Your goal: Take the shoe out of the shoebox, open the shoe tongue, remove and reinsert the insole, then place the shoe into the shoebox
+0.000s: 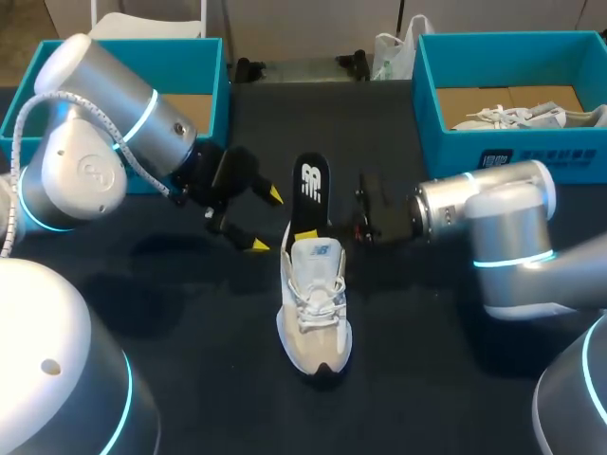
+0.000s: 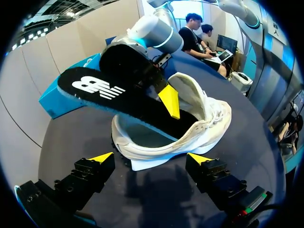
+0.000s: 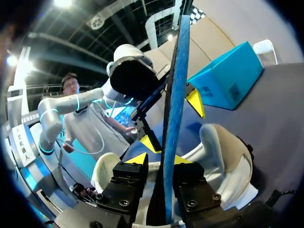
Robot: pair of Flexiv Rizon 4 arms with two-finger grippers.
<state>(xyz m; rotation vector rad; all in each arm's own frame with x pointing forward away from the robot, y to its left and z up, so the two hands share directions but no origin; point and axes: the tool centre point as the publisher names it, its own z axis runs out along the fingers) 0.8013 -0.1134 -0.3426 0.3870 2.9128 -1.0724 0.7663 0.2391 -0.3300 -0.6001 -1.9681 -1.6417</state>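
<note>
The lower end of the black insole (image 1: 310, 190) disappears into the opening of the white shoe (image 1: 315, 318), so how far in it reaches cannot be made out. From the left wrist view only one yellow fingertip (image 2: 170, 102) of the right gripper (image 3: 159, 161) shows against the insole's top face; the other is hidden behind it. The right wrist view settles this. The insole runs edge-on between the two fingers, which press it from both sides, so the right gripper is clamped on the insole. That gripper's body also hides the front of the shoe in this view. In the head view the right gripper's fingers are dark against the dark table (image 1: 190, 313) and hard to follow. The shoe stands upright at the middle of the table, toe toward the robot, with the insole slanting up and away out of its heel end. The left gripper (image 1: 266, 221) hangs beside the insole on the robot's left, its fingers spread wide and holding nothing. The shoe's side lies just ahead of them, apart from both tips. The left shoebox (image 1: 213, 85) sits behind the left arm and is partly covered by it. The right shoebox (image 1: 493, 142) is cut off at the edge and holds another shoe (image 1: 517, 117).
</note>
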